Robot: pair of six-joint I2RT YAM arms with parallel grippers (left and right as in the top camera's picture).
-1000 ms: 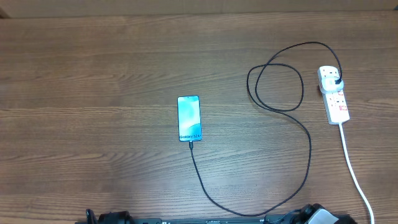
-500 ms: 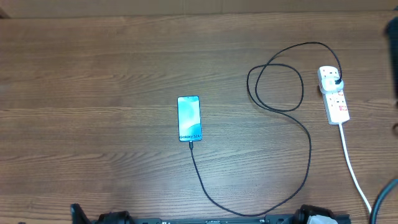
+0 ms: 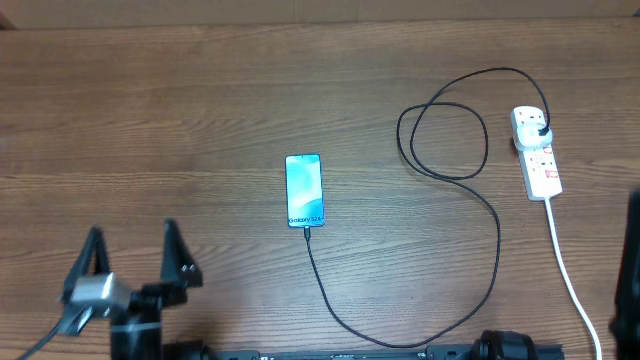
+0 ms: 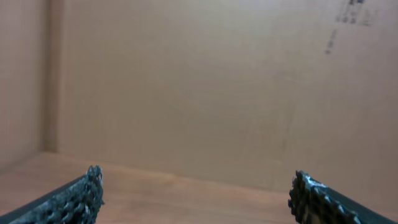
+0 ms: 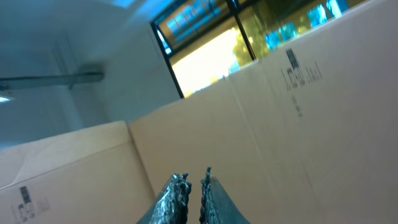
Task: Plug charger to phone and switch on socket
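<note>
L gripper point(image 3: 131, 232) spread wide near front edge (phone point(image 3: 304, 190) well apart).

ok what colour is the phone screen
Light blue-teal and glowing, with small dark text near one end. The phone shows best in the overhead view.

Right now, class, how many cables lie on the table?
2. The black charger cable loops from the phone to the power strip at the right; the strip's white cord runs from it toward the bottom right corner. None looks hidden.
</note>
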